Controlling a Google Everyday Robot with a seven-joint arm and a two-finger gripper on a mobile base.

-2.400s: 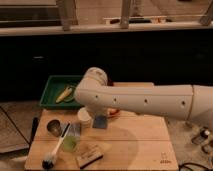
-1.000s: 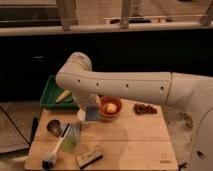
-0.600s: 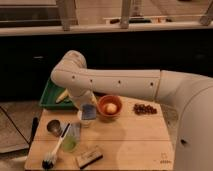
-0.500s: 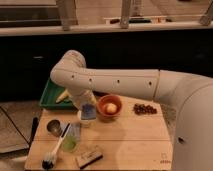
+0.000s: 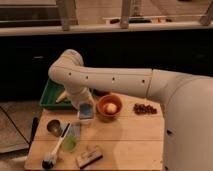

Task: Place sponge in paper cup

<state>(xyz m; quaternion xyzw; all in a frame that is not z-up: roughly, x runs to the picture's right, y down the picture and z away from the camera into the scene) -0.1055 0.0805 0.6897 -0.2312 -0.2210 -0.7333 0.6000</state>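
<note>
The tool (image 5: 84, 103) is hanging over the bench (image 5: 130, 145), right above the paper cup (image 5: 85, 119) — the sponge (image 5: 86, 111) is sitting at the cup's mouth, seemingly touching the tool; whether it is gripped, I cannot tell.

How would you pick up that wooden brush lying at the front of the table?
I'd come from straight above and pinch across the narrow sides of the wooden brush near its middle, since it lies flat and slanted. The gripper is farther back, over the paper cup.
</note>
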